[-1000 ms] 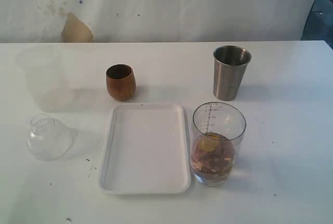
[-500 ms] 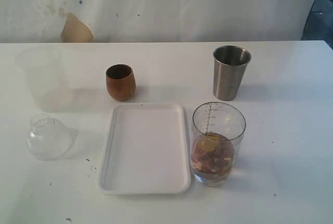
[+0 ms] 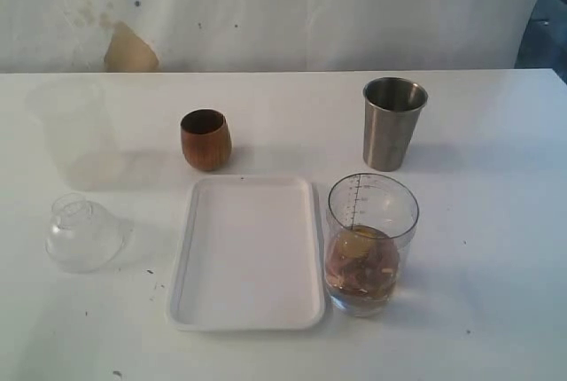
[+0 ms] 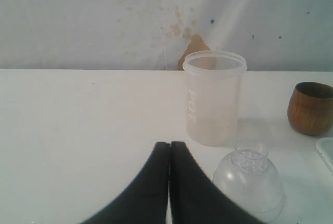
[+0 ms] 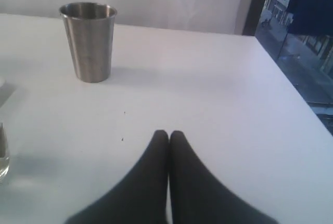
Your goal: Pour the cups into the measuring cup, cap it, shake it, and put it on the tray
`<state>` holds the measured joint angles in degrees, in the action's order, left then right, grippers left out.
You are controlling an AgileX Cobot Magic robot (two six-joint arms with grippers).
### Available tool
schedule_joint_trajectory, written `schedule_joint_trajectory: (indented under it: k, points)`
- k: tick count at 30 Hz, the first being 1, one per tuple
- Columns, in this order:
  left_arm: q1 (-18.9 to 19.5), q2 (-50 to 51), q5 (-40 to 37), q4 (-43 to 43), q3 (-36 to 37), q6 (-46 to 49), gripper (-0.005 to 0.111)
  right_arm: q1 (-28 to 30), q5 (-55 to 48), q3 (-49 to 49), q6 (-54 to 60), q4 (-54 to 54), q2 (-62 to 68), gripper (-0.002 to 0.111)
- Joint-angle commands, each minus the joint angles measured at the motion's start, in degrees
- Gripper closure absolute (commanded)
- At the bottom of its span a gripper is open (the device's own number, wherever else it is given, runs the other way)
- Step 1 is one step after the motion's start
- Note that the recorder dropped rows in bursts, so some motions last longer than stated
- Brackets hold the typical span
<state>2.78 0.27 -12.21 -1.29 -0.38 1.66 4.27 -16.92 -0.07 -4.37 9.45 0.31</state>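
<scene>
The brown wooden cup stands upright behind the white tray. To its right stands the steel tumbler. The clear measuring cup, scale on its side, sits right of the tray with brownish liquid in its bottom; only its edge shows in the right wrist view. The dome lid lies at the left. My left gripper is shut and empty, short of the lid. My right gripper is shut and empty, away from the tumbler. Neither gripper shows in the exterior view.
A frosted lettered cup stands at the back left, behind the lid. The table's right edge runs close to the right gripper. A white wall with a brown stain backs the table.
</scene>
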Motion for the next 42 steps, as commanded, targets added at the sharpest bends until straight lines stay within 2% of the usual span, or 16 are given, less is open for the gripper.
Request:
schedule_joint_trajectory:
  k: [1,19,22,26,29,32,37,40,42]
  points:
    - [0.0,-0.3,0.7,-0.1,0.4,-0.1,0.106,-1.7,-1.5,0.1,0.7,-1.0,-0.3,0.108]
    - [0.0,-0.3,2.1,-0.1,0.4,-0.3,0.106,-1.8,-2.3,0.1,0.7,-2.1,-0.3,0.108]
    - [0.0,-0.3,8.6,-1.1,0.4,-1.0,0.106,-1.8,-2.3,0.1,0.7,-2.1,-0.3,0.108]
    - [0.0,-0.3,22.6,-9.6,0.4,-16.2,0.106,-1.8,-2.3,0.1,0.7,-2.1,-0.3,0.108]
    - [0.0,-0.3,27.3,-7.9,0.4,-22.8,0.106,-1.8,-2.3,0.1,0.7,-2.1,-0.3,0.108]
    - [0.0,2.0,21.3,-5.3,-3.9,-24.6,0.107,-1.8,-2.3,0.1,0.7,-2.1,-0.3,0.108]
    - [0.0,14.9,6.6,-2.0,-17.6,-20.8,0.103,-1.8,-2.3,0.1,0.7,-2.1,-0.3,0.108]
    - [0.0,23.1,-1.6,-2.4,-25.0,-12.7,0.083,-1.8,-2.3,0.1,0.7,-2.1,-0.3,0.108]
    - [0.0,28.3,-6.0,-4.8,-28.9,-6.8,0.061,-1.8,-2.3,0.1,0.7,-2.1,-0.3,0.108]
